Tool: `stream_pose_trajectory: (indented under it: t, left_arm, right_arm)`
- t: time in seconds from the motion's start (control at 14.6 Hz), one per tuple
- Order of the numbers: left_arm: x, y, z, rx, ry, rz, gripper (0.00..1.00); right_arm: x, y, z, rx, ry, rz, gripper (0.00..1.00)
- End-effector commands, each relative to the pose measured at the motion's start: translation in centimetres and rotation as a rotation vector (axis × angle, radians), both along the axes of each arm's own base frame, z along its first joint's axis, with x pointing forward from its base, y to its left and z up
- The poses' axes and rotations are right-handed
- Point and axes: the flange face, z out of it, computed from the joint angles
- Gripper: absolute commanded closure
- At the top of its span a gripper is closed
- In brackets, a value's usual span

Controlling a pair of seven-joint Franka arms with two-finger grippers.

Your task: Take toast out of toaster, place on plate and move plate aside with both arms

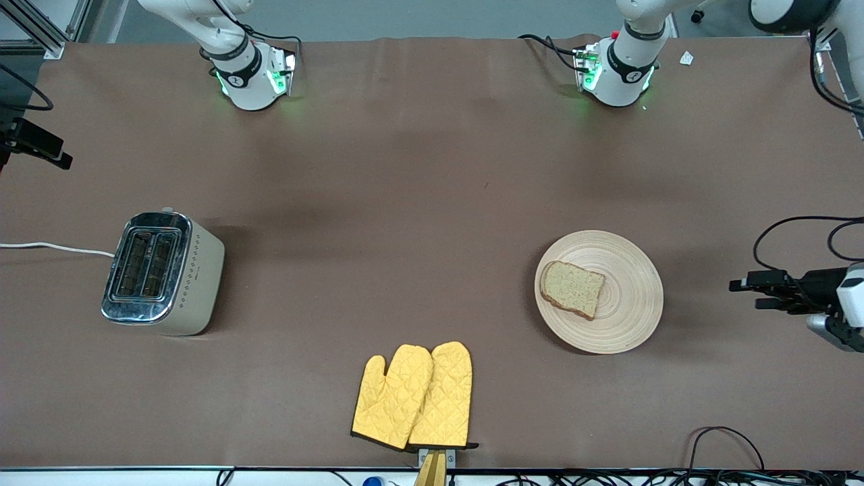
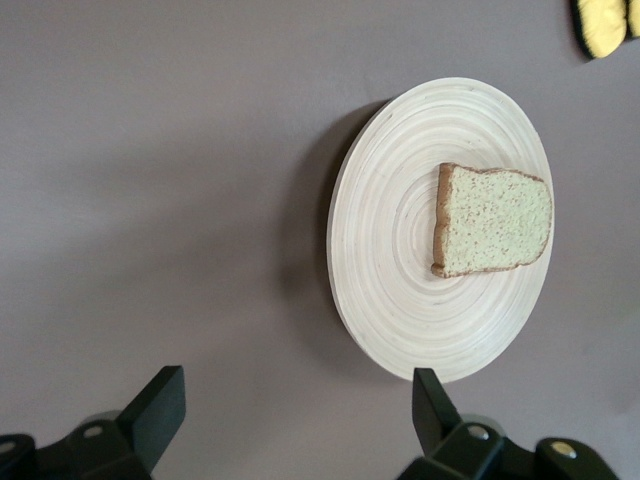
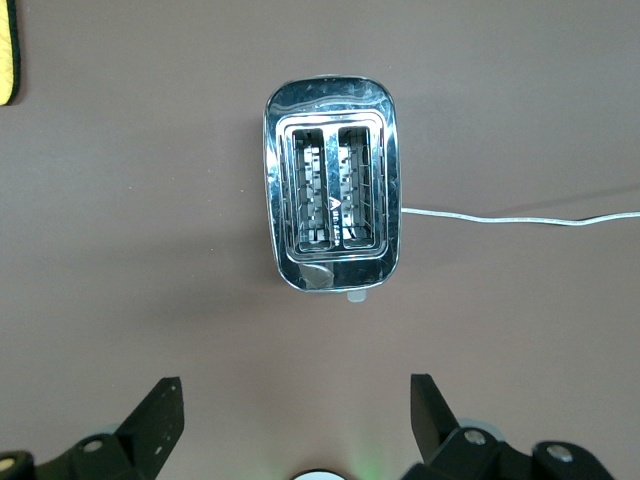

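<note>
- Light wood with ring grain: the plate [image 1: 624,314] lies flat on the brown tabletop [image 1: 405,202], toward the left arm's end.
- The toast [image 1: 572,289], 1 pale slice with a brown crust, lies flat on the plate, off its centre toward the right arm's end; much of the plate's surface shows bare around it.
- The left gripper [image 1: 750,294] hangs over the tabletop at the left arm's end, apart from the plate, with a stretch of bare cloth between them. In the left wrist view its 2 fingers [image 2: 160,405] stand wide apart with nothing between them; the jaws hold nothing, and the plate [image 2: 380,300] and toast [image 2: 492,220] show ahead of them.
- The right gripper [image 3: 296,420] appears at the left edge of the front view, high over the toaster [image 3: 332,205], looking straight down into its 2 slots. Its jaws too are spread wide and hold nothing.
- The toaster [image 1: 165,273], chrome-topped with a cream body, stands upright toward the right arm's end, well apart from the plate; a white cord [image 1: 57,248] runs from it to the table's edge.
- 2 yellow quilted oven mitts [image 1: 415,398] lie side by side, overlapping, nearer the front camera than both toaster and plate, and between the two.
</note>
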Motion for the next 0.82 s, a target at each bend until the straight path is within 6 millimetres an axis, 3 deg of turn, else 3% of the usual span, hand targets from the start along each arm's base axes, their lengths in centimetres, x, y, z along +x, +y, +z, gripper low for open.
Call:
stream_pose_trajectory:
  t: [0.0,0.2,0.34,0.55,0.68,0.75]
  left_arm:
    - [-0.8,-3.0,6.1,0.141,-0.035,-0.036,0.00]
    - [-1.9,-5.4,12.3,0.225,-0.099,-0.034,0.00]
    - [-3.2,-6.8,15.1,0.280,-0.060,0.048,0.00]
    - [-4.8,-10.9,18.8,0.323,-0.024,0.182,0.00]
    - [-6.3,-15.0,21.2,0.374,-0.012,0.227,0.00]
    - [-7.0,-15.8,22.2,0.403,-0.007,0.255,0.00]
  right_arm:
    - [0.0,0.3,0.3,0.005,0.001,-0.017,0.00]
    - [0.0,0.3,0.3,0.005,-0.001,-0.015,0.00]
    - [0.0,0.3,0.3,0.005,0.001,-0.015,0.00]
    - [0.0,0.3,0.3,0.004,0.001,-0.015,0.00]
    - [0.0,0.3,0.3,0.005,0.001,-0.015,0.00]
    - [0.0,0.3,0.3,0.005,0.001,-0.015,0.00]
